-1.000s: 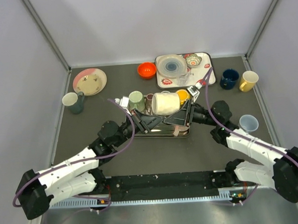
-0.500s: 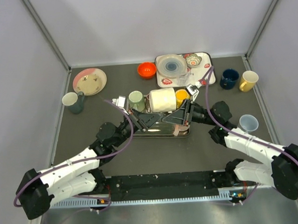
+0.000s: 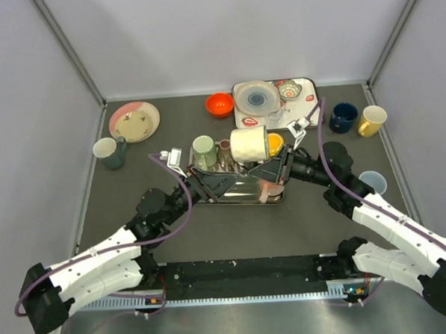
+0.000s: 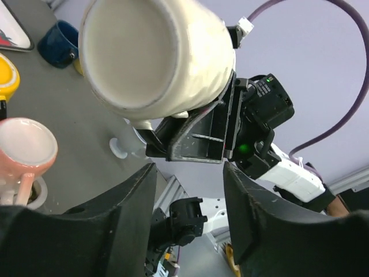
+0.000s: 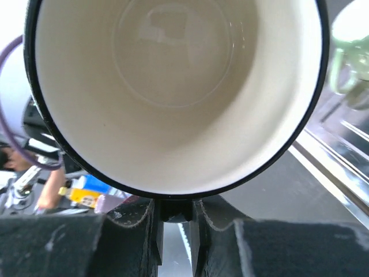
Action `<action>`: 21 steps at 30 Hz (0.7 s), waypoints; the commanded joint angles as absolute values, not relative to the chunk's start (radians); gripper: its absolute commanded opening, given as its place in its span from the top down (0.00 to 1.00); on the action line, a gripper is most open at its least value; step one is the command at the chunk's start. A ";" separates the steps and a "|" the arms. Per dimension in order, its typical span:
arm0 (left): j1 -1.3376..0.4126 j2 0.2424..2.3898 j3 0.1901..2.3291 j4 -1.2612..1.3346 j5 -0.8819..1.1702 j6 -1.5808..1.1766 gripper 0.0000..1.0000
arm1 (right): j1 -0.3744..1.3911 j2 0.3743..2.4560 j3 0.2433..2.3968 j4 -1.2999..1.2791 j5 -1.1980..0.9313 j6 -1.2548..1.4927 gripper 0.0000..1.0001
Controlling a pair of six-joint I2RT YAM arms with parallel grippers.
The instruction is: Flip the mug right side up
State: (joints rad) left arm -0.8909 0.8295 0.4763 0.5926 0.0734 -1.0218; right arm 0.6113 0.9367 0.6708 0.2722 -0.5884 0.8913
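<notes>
The cream mug (image 3: 249, 144) with a black rim is held in the air above the metal tray (image 3: 239, 197), lying on its side. My right gripper (image 3: 277, 164) is shut on its handle. In the right wrist view the mug's open mouth (image 5: 173, 86) faces the camera, with the fingers (image 5: 124, 231) closed on the handle below it (image 5: 176, 210). My left gripper (image 3: 207, 184) is open and empty, low over the tray to the mug's left. In the left wrist view the mug's base (image 4: 155, 55) hangs above the open gripper (image 4: 187, 219).
A green mug (image 3: 203, 148), a pink mug (image 4: 26, 147) and a yellow cup (image 3: 273, 142) stand on the metal tray. Behind are a red bowl (image 3: 220, 104), a white tray of dishes (image 3: 310, 114) and a pink plate (image 3: 134, 121). Blue (image 3: 343, 117) and yellow (image 3: 372, 119) mugs and a pale cup (image 3: 372, 181) are at the right. A teal mug (image 3: 110, 152) stands at the left.
My right gripper has lifted the cream mug higher and farther back, turning it. My left gripper has drawn back to the left, away from the mug.
</notes>
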 commanded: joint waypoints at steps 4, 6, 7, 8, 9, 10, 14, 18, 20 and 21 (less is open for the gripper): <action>-0.890 0.727 0.520 0.439 -0.098 -0.890 0.38 | 0.607 0.856 0.852 -0.143 -0.341 0.635 1.00; -0.890 0.683 0.528 0.349 -0.161 -0.865 0.36 | 0.609 0.865 0.914 -0.303 -0.145 0.542 1.00; -0.888 0.667 0.532 0.322 -0.214 -0.838 0.36 | 0.606 0.876 0.980 -0.368 -0.070 0.513 1.00; -0.888 0.655 0.534 0.299 -0.241 -0.827 0.36 | 0.597 0.900 1.009 -0.491 0.075 0.470 1.00; -0.887 0.632 0.537 0.249 -0.264 -0.818 0.36 | 0.580 0.914 1.047 -0.527 0.124 0.448 1.00; -0.888 0.620 0.540 0.230 -0.306 -0.801 0.36 | 0.559 0.925 1.060 -0.564 0.167 0.425 1.00; -0.888 0.575 0.538 0.146 -0.377 -0.785 0.36 | 0.352 0.980 1.052 -0.621 0.169 0.422 1.00; -0.888 0.558 0.531 0.103 -0.402 -0.767 0.37 | 0.302 1.081 1.031 -0.600 0.261 0.454 1.00; -0.888 0.560 0.535 0.069 -0.414 -0.764 0.38 | 0.278 1.132 1.038 -0.594 0.291 0.488 1.00; -0.888 0.563 0.540 0.052 -0.429 -0.762 0.38 | 0.267 1.152 1.046 -0.586 0.296 0.500 1.00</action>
